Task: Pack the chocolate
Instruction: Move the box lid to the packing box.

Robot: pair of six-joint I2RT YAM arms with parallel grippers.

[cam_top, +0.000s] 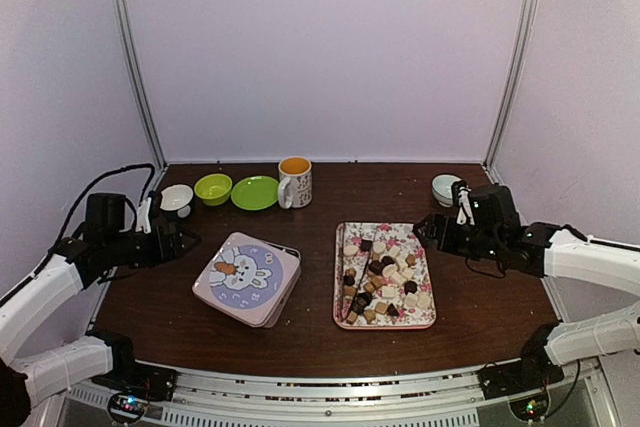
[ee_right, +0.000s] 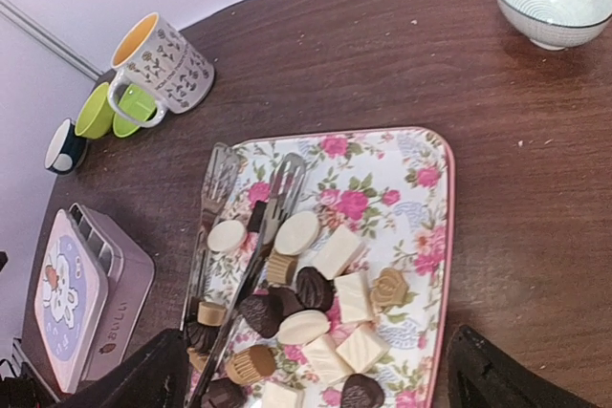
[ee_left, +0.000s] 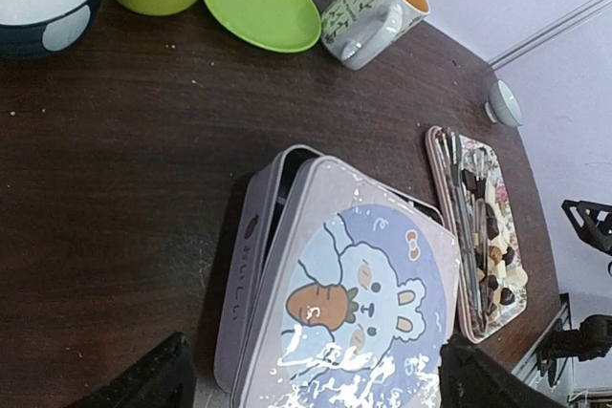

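While left jaws and right jaws stand spread, chocolate (ee_right: 316, 289) on a tray (ee_right: 406, 164) lies just ahead of the right pair; bare surface (ee_left: 115, 140) borders the tin (ee_left: 373, 284) ahead of the left.

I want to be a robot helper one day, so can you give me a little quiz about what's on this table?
1. True or false: the tongs lie on the floral tray together with the chocolate.
2. Which of these stands right beside the green plate?
A. the mug
B. the tongs
C. the floral tray
3. Which animal is drawn on the lid of the tin?

Key: 1 true; 2 A; 3 a rabbit.
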